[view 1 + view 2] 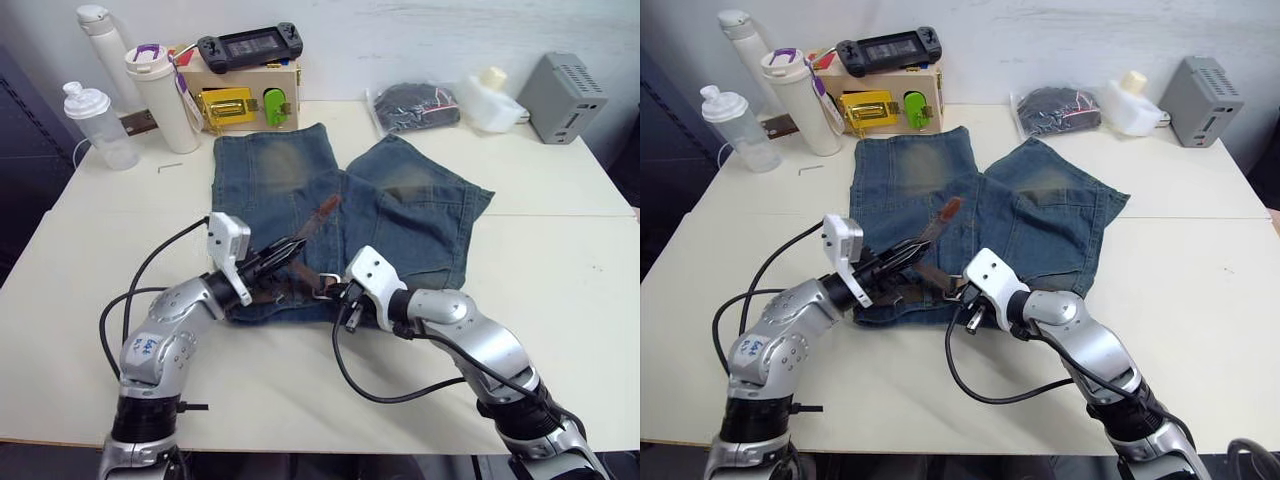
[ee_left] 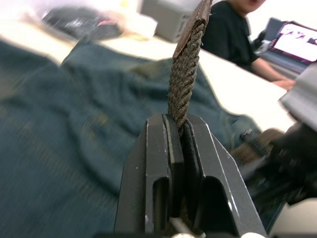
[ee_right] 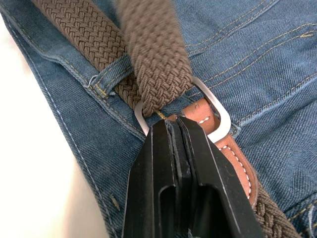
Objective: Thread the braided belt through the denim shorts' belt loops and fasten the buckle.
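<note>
Faded denim shorts [image 1: 400, 200] flat on table, brown braided belt [image 3: 79, 29] through waistband belt loop [image 3: 106, 74], passing through silver buckle [image 3: 215, 116]

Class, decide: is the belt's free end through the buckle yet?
Yes: the braided belt passes through the buckle frame, held by the left gripper.

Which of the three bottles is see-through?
The short bottle at the table's left edge, nearest the robot of the three. You can see through its clear body. The wide tumbler beside it and the thin flask behind are solid white.
</note>
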You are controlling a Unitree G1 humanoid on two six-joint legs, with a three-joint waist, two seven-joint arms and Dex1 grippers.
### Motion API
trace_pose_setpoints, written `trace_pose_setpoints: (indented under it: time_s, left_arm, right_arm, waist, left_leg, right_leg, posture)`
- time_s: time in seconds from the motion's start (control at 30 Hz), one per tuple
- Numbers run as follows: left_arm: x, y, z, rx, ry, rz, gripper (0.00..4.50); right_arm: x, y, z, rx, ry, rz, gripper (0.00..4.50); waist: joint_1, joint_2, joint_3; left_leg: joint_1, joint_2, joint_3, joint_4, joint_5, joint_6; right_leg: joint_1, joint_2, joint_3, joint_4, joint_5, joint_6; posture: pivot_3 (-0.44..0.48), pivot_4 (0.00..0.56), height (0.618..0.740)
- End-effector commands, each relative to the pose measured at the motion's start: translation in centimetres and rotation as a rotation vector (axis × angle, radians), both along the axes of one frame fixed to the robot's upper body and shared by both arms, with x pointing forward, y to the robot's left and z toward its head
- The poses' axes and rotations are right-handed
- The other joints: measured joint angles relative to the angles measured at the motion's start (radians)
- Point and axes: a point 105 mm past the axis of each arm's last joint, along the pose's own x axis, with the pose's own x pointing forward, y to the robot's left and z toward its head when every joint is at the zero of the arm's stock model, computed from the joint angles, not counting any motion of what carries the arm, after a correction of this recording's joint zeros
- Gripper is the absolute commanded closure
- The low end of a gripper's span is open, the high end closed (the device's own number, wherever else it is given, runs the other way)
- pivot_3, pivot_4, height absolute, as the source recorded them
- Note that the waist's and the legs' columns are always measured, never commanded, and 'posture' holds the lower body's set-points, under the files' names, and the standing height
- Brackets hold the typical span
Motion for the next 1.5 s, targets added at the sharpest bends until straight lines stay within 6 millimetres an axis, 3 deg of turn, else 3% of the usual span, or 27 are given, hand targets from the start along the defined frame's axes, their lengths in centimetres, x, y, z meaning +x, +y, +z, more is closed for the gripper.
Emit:
trace_pose_setpoints:
  time_s: [0.03,0.33,0.53,0.77,0.97,1.2,1.37,1.5]
  left_arm:
    - [-0.6,0.1,0.6,0.017,-0.046,0.010,4.50]
    - [-0.6,-0.5,0.8,-0.004,-0.053,0.015,4.50]
    - [-0.7,-0.6,0.9,-0.013,-0.052,0.017,4.50]
    - [-0.9,-0.7,1.0,-0.021,-0.053,0.017,4.50]
    - [-0.9,-0.7,1.1,-0.024,-0.055,0.023,4.50]
    - [-1.1,-1.0,0.9,-0.026,-0.052,0.021,4.50]
    - [-1.2,-1.1,0.8,-0.025,-0.050,0.016,4.50]
    - [-1.4,-1.3,0.8,-0.023,-0.050,0.003,4.50]
  right_arm:
    - [-1.2,0.5,1.9,0.128,0.036,0.035,4.42]
    - [-1.0,0.0,3.8,0.232,0.040,0.014,4.42]
    - [0.4,-1.1,1.9,0.139,0.040,-0.080,4.42]
    - [0.9,-1.2,1.5,0.126,0.040,-0.099,4.42]
    - [-0.1,1.5,2.0,0.142,0.035,-0.007,4.42]
    - [0.0,2.0,1.6,0.117,0.037,-0.006,4.42]
    - [0.1,0.9,2.5,0.088,0.007,0.009,4.42]
    - [-0.6,0.6,4.4,0.066,-0.007,0.136,4.42]
  waist:
    - [0.002,0.000,0.000]
    - [0.000,0.000,0.000]
    - [0.001,0.000,0.000]
    - [0.000,0.000,0.000]
    - [0.000,0.000,0.000]
    - [0.000,0.000,0.000]
    - [0.000,0.000,0.000]
    - [0.000,0.000,0.000]
  left_leg:
    - [0.000,0.000,0.000,0.000,0.000,0.000]
    - [0.000,0.000,0.000,0.000,0.000,0.000]
    - [0.000,0.000,0.000,0.000,0.000,0.000]
    - [0.000,0.000,0.000,-0.001,0.000,0.000]
    - [0.000,0.000,0.000,-0.001,0.000,0.000]
    - [0.000,0.000,0.000,-0.001,0.000,0.000]
    - [0.000,0.000,0.000,-0.001,0.000,0.000]
    - [0.000,0.000,0.000,-0.001,0.000,0.000]
  right_leg:
    - [0.000,0.000,0.000,0.000,0.000,0.000]
    - [0.000,0.000,0.000,-0.001,0.000,0.000]
    - [0.000,0.000,0.000,-0.001,0.000,0.000]
    - [0.000,0.000,0.000,-0.001,0.000,0.000]
    - [0.000,0.000,0.000,-0.001,0.000,0.000]
    - [0.000,0.000,0.000,-0.001,0.000,0.000]
    - [0.000,0.000,0.000,-0.001,0.000,0.000]
    - [0.000,0.000,0.000,-0.002,0.000,0.000]
  posture:
    - [0.000,0.150,0.740]
    - [0.000,0.150,0.740]
    - [0.000,0.150,0.740]
    - [0.000,0.150,0.740]
    - [0.000,0.150,0.740]
    - [0.000,0.150,0.740]
    - [0.000,0.150,0.740]
    - [0.000,0.150,0.740]
